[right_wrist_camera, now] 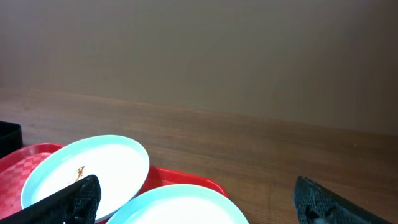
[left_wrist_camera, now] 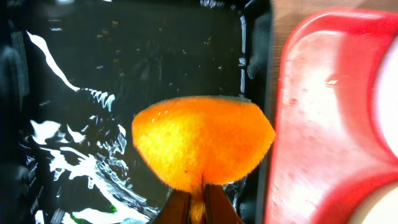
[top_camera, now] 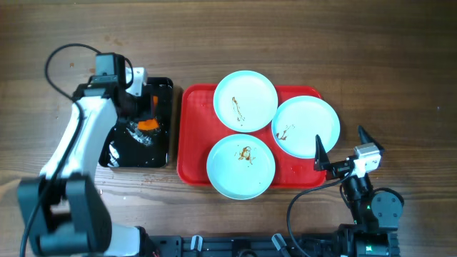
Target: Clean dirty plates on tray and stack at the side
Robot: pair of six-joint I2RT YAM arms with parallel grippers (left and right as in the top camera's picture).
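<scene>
Three pale plates [top_camera: 245, 99], each smeared brown, fill the red tray [top_camera: 191, 135]. Left gripper [left_wrist_camera: 198, 208] pinches sponge [left_wrist_camera: 202, 140]; right gripper [top_camera: 341, 146] gapes.

Three plates [top_camera: 245, 100] on my red tray [top_camera: 191, 143], each brown-smeared, my left claw [top_camera: 146, 114] down on the orange sponge [top_camera: 148, 124] in the black tray [top_camera: 161, 153], my right claw [top_camera: 338, 135] spread open beside the right plate [top_camera: 307, 121], wooden table [top_camera: 400, 71]
</scene>
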